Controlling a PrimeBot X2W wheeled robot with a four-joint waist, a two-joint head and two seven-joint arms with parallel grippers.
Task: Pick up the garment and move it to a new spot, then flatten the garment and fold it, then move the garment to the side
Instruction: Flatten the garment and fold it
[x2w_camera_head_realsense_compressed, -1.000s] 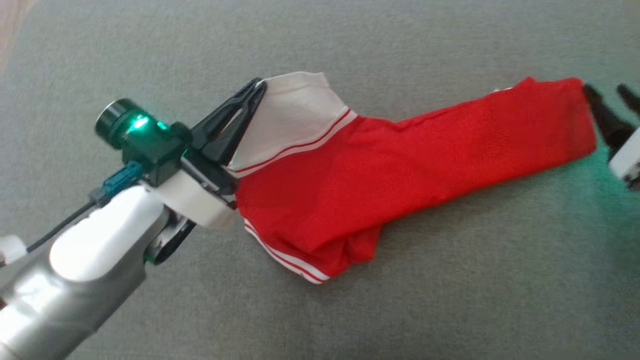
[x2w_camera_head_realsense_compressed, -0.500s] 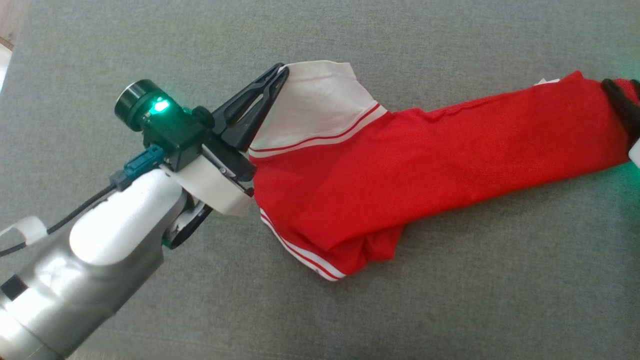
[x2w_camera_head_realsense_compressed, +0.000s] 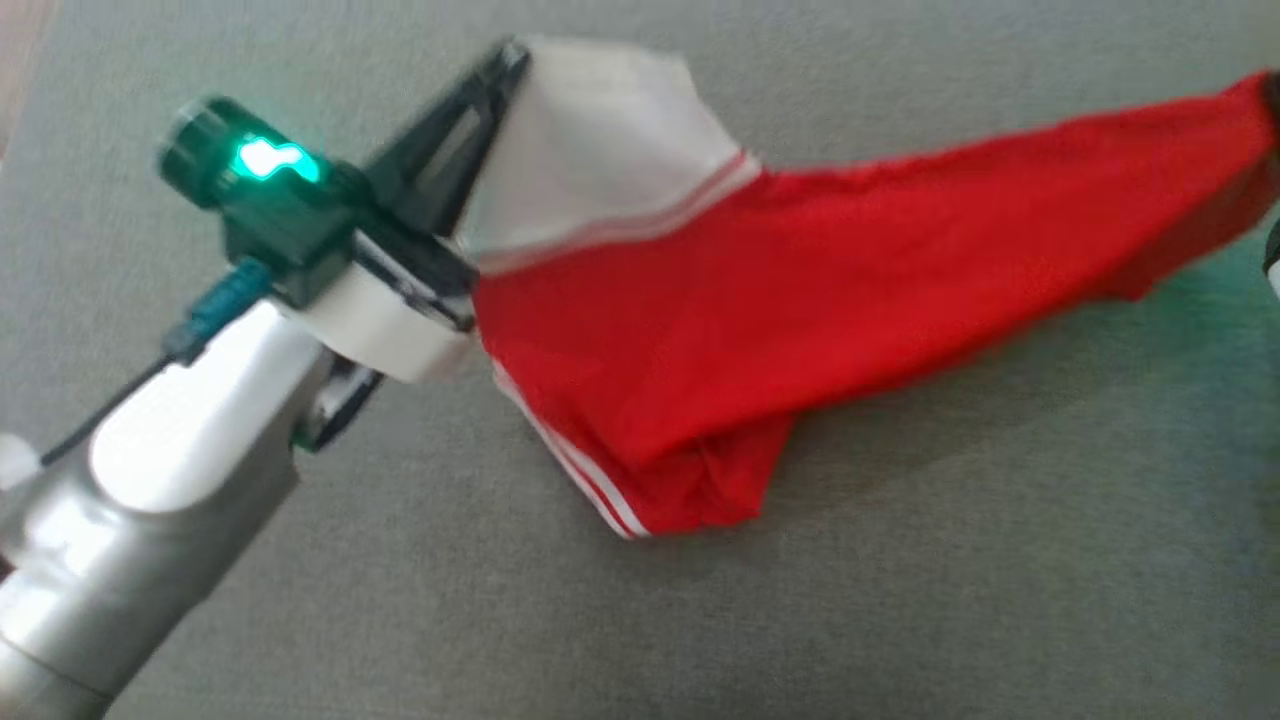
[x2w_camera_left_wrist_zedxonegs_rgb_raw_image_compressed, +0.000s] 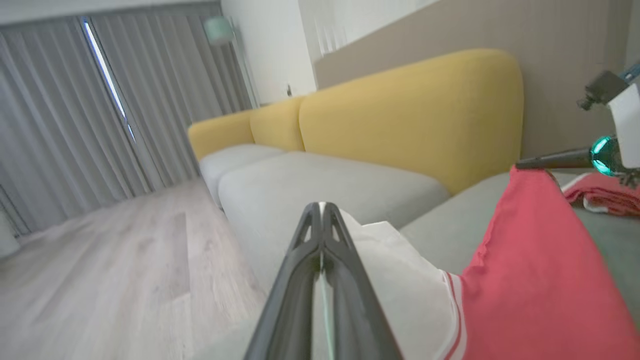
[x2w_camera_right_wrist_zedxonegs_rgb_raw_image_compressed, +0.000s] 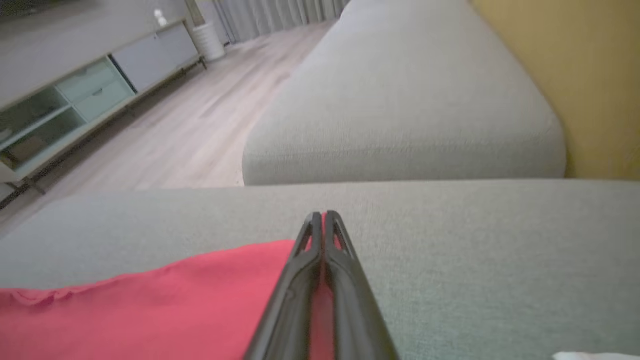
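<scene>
The garment (x2w_camera_head_realsense_compressed: 800, 300) is red with a white band and white stripes, stretched across the grey sofa seat (x2w_camera_head_realsense_compressed: 900, 600). My left gripper (x2w_camera_head_realsense_compressed: 515, 55) is shut on its white corner, lifted off the seat. In the left wrist view the gripper (x2w_camera_left_wrist_zedxonegs_rgb_raw_image_compressed: 322, 210) pinches the white cloth (x2w_camera_left_wrist_zedxonegs_rgb_raw_image_compressed: 400, 285) with the red part (x2w_camera_left_wrist_zedxonegs_rgb_raw_image_compressed: 530, 280) running off to the right. My right gripper (x2w_camera_right_wrist_zedxonegs_rgb_raw_image_compressed: 322, 217) is shut on the red end (x2w_camera_right_wrist_zedxonegs_rgb_raw_image_compressed: 150, 310) of the garment. That end (x2w_camera_head_realsense_compressed: 1240, 110) reaches the right edge of the head view, raised above the cushion.
Yellow back cushions (x2w_camera_left_wrist_zedxonegs_rgb_raw_image_compressed: 410, 110) run behind the grey seats. A second grey seat cushion (x2w_camera_right_wrist_zedxonegs_rgb_raw_image_compressed: 410, 100) lies beyond the one I work over. Wooden floor (x2w_camera_right_wrist_zedxonegs_rgb_raw_image_compressed: 190, 125) and a low cabinet (x2w_camera_right_wrist_zedxonegs_rgb_raw_image_compressed: 75, 100) lie off the sofa's edge. Grey curtains (x2w_camera_left_wrist_zedxonegs_rgb_raw_image_compressed: 75, 110) hang at the far side.
My right gripper has closed on the red end of the garment. Both ends have risen, so the cloth now sags between the two grippers. The head view has shifted.
</scene>
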